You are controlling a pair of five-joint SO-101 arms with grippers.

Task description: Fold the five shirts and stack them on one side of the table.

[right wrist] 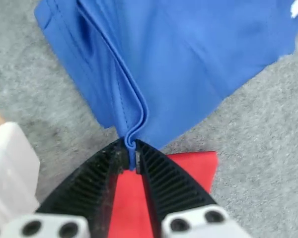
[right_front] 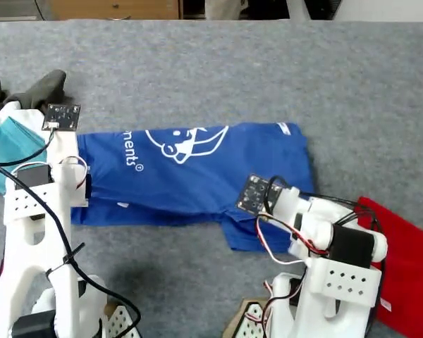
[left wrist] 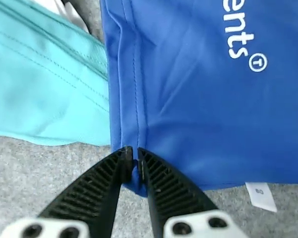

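The blue shirt [right_front: 197, 176] lies stretched across the middle of the grey tabletop [right_front: 233, 70], folded into a long band with its white print facing up. The left fingers [left wrist: 126, 157] are closed tight on the stitched hem at the shirt's left end, pinching a small bit of the corner between their ridged pads. A teal shirt [right_front: 10, 144] lies just beside that end, with a dark shirt [right_front: 35, 88] bunched behind it near the tabletop's left edge. At the opposite end the right fingers [right wrist: 123, 154] are likewise pressed together on a doubled fold of the blue fabric. A red shirt [right_front: 409, 267] lies flat near there, at the tabletop's right side.
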